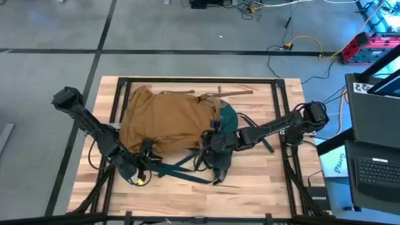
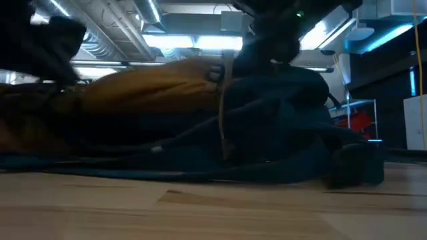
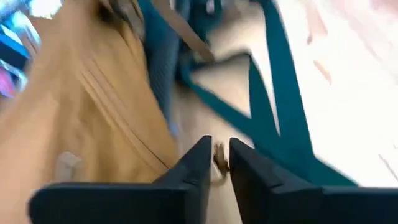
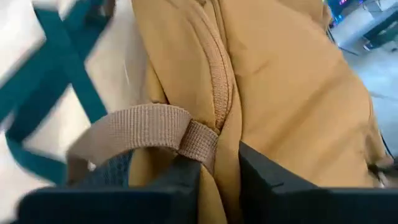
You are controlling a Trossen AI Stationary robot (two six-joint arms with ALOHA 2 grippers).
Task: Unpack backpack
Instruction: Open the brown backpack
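Grey workshop floor with loose cables surrounds the pale wooden counter (image 1: 250, 187), and the backpack (image 1: 169, 119) lies flat across its middle in the high view, tan body toward the left, teal base and straps (image 1: 181, 164) trailing toward the lower centre.

The left end effector (image 1: 142, 169) sits at the lower left edge of the pack, near the strap tangle. Its wrist view shows the fingers (image 3: 249, 168) nearly together with a small pale tab (image 3: 219, 157) between them, apparently pinched; this looks like a zipper pull, though blur leaves that unsure. The right end effector (image 1: 215, 142) rests at the pack's teal end, centre of the frame; its wrist view shows the jaws narrowly apart around the tan fabric beside a webbing loop (image 4: 155, 127) and a seam (image 4: 219, 74), seemingly clenched on the backpack.

The step in hand appears to be opening the pack. Doing it well would mean the right side anchoring the fabric firmly while the left draws the tab along the seam line, not upward, so the soft cloth stays taut.

Loose teal straps cross the left arm's path and could snag. A laptop (image 1: 375, 165) stands off the counter at the right edge, well apart.
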